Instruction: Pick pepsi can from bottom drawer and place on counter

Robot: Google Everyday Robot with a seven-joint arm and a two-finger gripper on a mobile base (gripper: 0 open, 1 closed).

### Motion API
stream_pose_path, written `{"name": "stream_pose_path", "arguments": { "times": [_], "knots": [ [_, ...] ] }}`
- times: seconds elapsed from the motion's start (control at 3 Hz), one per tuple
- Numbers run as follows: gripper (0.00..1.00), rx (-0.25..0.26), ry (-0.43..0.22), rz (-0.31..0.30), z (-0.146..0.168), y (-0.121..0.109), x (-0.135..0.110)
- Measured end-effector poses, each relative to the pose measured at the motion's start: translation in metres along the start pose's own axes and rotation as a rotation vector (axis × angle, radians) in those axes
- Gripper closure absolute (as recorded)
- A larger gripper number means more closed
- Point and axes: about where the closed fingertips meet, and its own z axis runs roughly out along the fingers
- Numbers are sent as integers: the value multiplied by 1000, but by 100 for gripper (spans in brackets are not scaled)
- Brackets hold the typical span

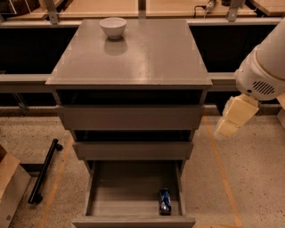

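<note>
Small dark-blue cylindrical pepsi can (164, 201), front-right in open grey-brown bottom drawer (120, 191), judged light, smooth, dentable: grasp mid-body; cream gripper (232, 119) beside cabinet, fully open.

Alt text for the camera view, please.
A pepsi can lies in the open bottom drawer, near its front right corner. The gripper hangs in the air right of the cabinet; a white bowl sits on the counter.

Robot lab, speckled floor (254, 178) with orange tape lines (221, 169), wooden tabletops (93, 6), tool (226, 128) left of cabinet (133, 116).
</note>
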Motion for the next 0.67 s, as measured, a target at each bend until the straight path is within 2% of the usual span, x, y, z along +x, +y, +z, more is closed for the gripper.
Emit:
{"name": "stream_pose_path", "arguments": {
  "times": [0.33,0.67],
  "knots": [
    [0,-45,-25,66,20,7,-2],
    [0,-98,-31,151,71,17,-12]
  ]
}}
